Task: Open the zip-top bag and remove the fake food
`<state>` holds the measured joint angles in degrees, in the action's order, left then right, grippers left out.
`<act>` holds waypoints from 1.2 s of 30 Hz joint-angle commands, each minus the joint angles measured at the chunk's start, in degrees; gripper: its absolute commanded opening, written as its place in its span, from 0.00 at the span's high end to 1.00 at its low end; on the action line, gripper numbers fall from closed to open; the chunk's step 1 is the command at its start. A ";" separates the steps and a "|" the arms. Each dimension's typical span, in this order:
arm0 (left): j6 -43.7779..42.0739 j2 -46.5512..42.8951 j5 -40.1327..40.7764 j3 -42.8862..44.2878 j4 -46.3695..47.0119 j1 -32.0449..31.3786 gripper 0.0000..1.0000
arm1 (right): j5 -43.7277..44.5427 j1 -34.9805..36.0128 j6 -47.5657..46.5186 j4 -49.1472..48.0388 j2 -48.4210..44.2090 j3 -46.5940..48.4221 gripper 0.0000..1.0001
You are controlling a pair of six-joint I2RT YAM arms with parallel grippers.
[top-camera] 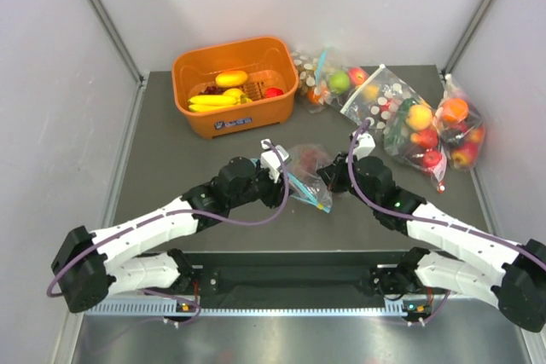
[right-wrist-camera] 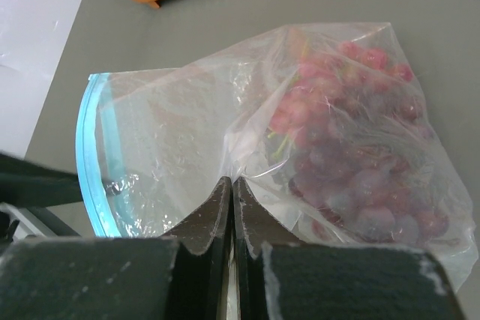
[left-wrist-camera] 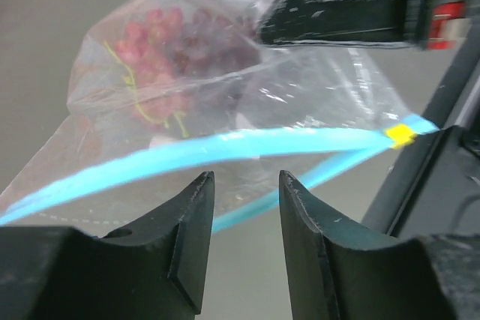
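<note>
The clear zip-top bag (top-camera: 307, 181) lies mid-table between both grippers, its light blue zip strip (left-wrist-camera: 225, 146) toward my left arm, with a yellow slider (left-wrist-camera: 400, 135) at one end. Dark purple-red grapes (right-wrist-camera: 360, 177) sit inside it. My right gripper (right-wrist-camera: 232, 181) is shut, pinching a fold of the bag's plastic (right-wrist-camera: 180, 133) beside the grapes. At the zip strip, my left gripper (left-wrist-camera: 246, 177) has its jaws apart with part of the bag's blue edge between them. Yellow bananas (top-camera: 213, 101) lie in the orange basket (top-camera: 235, 121).
The orange basket at the back left also holds an oval yellow fruit (top-camera: 232, 78) and a red fruit (top-camera: 273, 91). A white-dotted bag (top-camera: 384, 104) and other fruit bags (top-camera: 456, 130) (top-camera: 328, 74) lie at the back right. Grey walls close in both sides.
</note>
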<state>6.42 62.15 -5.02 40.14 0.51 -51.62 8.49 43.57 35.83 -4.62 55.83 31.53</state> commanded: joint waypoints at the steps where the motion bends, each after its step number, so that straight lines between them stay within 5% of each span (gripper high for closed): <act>1: -1.14 2.71 1.06 1.08 5.63 0.99 0.56 | -0.23 1.60 0.82 -2.85 -1.78 0.46 1.00; 10: 1.32 10.44 0.18 -2.52 17.14 1.43 0.57 | 0.29 3.01 1.17 -2.41 -0.64 -0.59 0.94; 11: 1.93 11.06 0.44 -2.78 19.15 1.43 0.57 | 1.08 3.01 0.99 -1.71 -1.25 -0.42 0.71; 13: 2.46 12.55 0.71 -3.57 20.66 1.43 0.57 | 4.06 3.10 0.55 0.74 -2.48 -0.42 0.47; 14: 2.64 13.25 0.88 -3.84 21.63 1.43 0.57 | 5.38 2.92 -0.23 1.89 -3.96 -0.07 0.25; 17: 2.99 13.87 1.59 -4.98 22.16 1.43 0.57 | 10.39 2.05 -1.99 6.54 -6.52 0.55 0.10; 24: 4.04 14.40 1.41 -8.41 26.99 1.43 0.58 | 4.98 -8.76 -2.09 6.12 -8.02 -3.40 0.07; 31: 4.48 16.69 -0.96 -8.59 29.62 1.43 0.59 | 0.39 -10.79 -0.42 0.76 -2.32 -7.00 0.09; 36: 4.48 17.65 -2.45 -9.29 31.83 1.43 0.60 | -3.74 -10.79 0.64 -3.20 1.03 -8.50 0.31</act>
<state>10.50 79.44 -5.41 31.55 26.59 -50.33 8.34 33.08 35.57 -2.17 56.03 23.11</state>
